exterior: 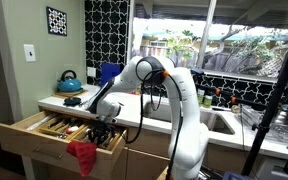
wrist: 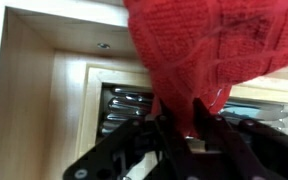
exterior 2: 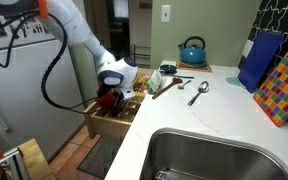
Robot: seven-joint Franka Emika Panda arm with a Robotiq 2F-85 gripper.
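My gripper (exterior: 96, 133) is closing on a red cloth (exterior: 83, 156) that hangs down over the front of an open wooden drawer (exterior: 34, 143). In the wrist view the red cloth (wrist: 199, 50) fills the upper right and is between my closing black fingers (wrist: 184, 125). Below it the drawer holds cutlery (wrist: 129, 110) in a divider tray. In an exterior view my gripper (exterior 2: 109, 97) is closing on the cloth (exterior 2: 108, 101) at the drawer (exterior 2: 112, 120).
A blue kettle (exterior: 69, 81) (exterior 2: 192, 50) stands on the white counter (exterior 2: 199, 110). Spoons and utensils (exterior 2: 198, 93) lie on the counter. A sink (exterior 2: 214, 155) is near the front. A blue board (exterior 2: 259, 60) and a coloured checkered board (exterior 2: 282, 85) lean at the wall.
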